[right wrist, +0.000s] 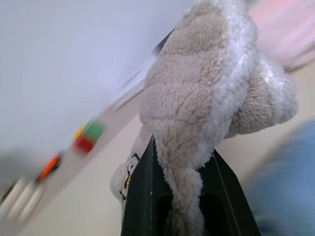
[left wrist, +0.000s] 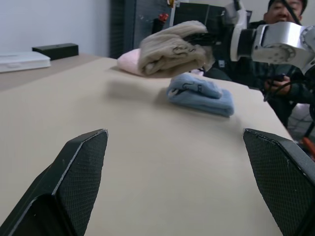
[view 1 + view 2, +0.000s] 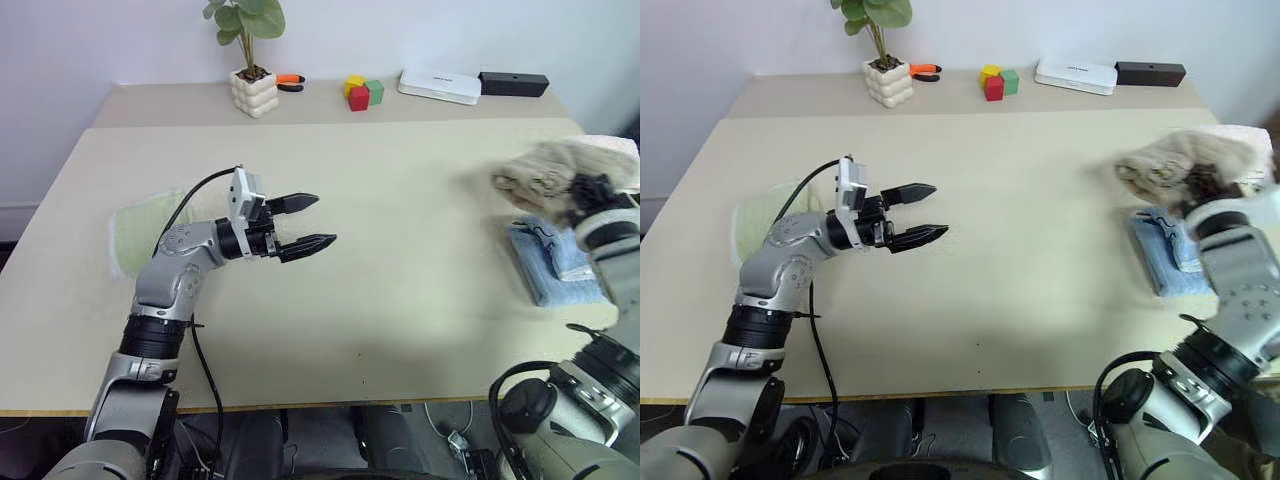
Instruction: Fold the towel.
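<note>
Beige towel already folded: right fingers (image 1: 184, 196) are pinching it in the air above the blue towel (image 3: 555, 265) at the bench (image 3: 400, 330) edge, while left fingers (image 3: 305, 222) are hovering wide apart, empty.

Pale beige bench (image 3: 380, 330) is pretty busy: folded light blue towel (image 3: 553, 262) at 3 o'clock, light green towel (image 3: 145, 228) at 9. Along 12 o'clock: potted plant in a bumpy white pot (image 3: 253, 90), red, yellow and green blocks (image 3: 363, 92), flat white box (image 3: 439, 86), black bar (image 3: 513, 84).

Four towels (image 3: 545, 168) — three blocks (image 3: 360, 93)
</note>
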`<state>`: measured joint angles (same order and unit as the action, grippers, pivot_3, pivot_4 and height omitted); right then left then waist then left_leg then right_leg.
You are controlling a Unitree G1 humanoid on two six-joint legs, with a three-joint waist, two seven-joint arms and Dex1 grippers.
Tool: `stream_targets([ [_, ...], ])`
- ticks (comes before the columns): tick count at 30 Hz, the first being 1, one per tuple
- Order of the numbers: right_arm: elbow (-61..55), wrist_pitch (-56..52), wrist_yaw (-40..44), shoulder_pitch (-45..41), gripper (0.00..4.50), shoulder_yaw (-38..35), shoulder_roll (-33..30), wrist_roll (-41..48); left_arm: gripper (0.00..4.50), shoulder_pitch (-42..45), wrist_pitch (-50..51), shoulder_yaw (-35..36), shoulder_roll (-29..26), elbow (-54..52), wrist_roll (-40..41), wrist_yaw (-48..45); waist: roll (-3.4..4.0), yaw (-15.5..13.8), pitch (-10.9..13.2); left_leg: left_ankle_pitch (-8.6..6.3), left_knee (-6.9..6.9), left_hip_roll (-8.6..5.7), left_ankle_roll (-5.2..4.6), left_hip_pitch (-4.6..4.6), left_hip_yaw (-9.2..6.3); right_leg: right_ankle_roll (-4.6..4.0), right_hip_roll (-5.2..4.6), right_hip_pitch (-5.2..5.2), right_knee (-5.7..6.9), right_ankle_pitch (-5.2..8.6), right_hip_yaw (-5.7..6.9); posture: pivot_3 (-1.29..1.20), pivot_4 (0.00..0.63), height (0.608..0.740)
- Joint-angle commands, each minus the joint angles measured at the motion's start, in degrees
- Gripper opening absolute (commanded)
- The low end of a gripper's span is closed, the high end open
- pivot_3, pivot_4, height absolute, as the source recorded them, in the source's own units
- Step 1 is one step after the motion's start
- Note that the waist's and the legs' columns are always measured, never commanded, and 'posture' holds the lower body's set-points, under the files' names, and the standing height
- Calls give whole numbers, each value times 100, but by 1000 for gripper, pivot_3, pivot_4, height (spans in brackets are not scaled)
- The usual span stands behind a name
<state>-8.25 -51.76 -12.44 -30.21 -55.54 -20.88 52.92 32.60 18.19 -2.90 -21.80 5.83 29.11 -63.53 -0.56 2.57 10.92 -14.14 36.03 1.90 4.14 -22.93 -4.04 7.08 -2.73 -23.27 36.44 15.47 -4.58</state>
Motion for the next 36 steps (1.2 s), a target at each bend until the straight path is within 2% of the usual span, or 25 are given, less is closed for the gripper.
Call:
stream_targets([
  [1, -318, 186, -277, 110, 37, -237, -133, 410, 4500, 169, -189, -71, 104, 52, -47, -127, 3, 7, -1, 0, 0, 0, 0, 1, 1, 0, 0, 0, 2, 0, -1, 0, 150, 740],
  [9, -680, 388, -848, 860, 37, -181, 205, 1065, 4500, 233, -225, -121, 226, 229, -107, -289, 9, -5, -4, 0, 2, 0, -1, 4, 2, -1, 2, 1, 7, 0, -4, 0, 150, 740],
  [15, -784, 468, -1453, 1689, 37, 29, 324, 824, 4500, 225, -235, -148, 251, 261, -176, -337, 10, -14, -5, 0, 2, 0, -1, 2, 2, -1, 1, 1, 5, 1, -4, 0, 150, 740],
  [22, -1180, 348, -1484, 2174, 37, 730, 271, 983, 4500, 189, -192, -148, 370, 272, -222, -232, 15, 16, -7, 0, 1, 1, -1, 10, 4, -2, 5, 1, 7, 1, -8, 0, 150, 740],
  [27, -1073, 485, -1337, 2184, 37, 801, -51, 920, 4500, 237, -265, -158, 462, 338, -274, -197, 15, -18, -7, 0, 4, 0, -1, 5, 4, -2, 3, 2, 4, 1, -8, 0, 150, 740],
  [30, -1021, 584, -1181, 2222, 1181, 889, -261, 727, 4500, 229, -275, -169, 482, 347, -285, -191, 15, -15, -7, 0, 4, 0, -1, 4, 4, -1, 3, 2, 3, 1, -7, 0, 150, 740],
  [34, -973, 652, -1156, 2329, 3234, 996, -440, 382, 4500, 204, -257, -184, 508, 298, -270, -188, 15, -15, -7, 0, 3, 0, -2, 4, 4, -1, 3, 2, 3, 1, -7, 0, 150, 740],
  [36, -952, 513, -1085, 2601, 4305, 1264, -719, -131, 4500, 203, -263, -188, 511, 342, -276, -202, 17, -15, -8, 0, 3, 0, -2, 4, 4, -1, 3, 2, 3, 1, -7, 0, 150, 740],
])
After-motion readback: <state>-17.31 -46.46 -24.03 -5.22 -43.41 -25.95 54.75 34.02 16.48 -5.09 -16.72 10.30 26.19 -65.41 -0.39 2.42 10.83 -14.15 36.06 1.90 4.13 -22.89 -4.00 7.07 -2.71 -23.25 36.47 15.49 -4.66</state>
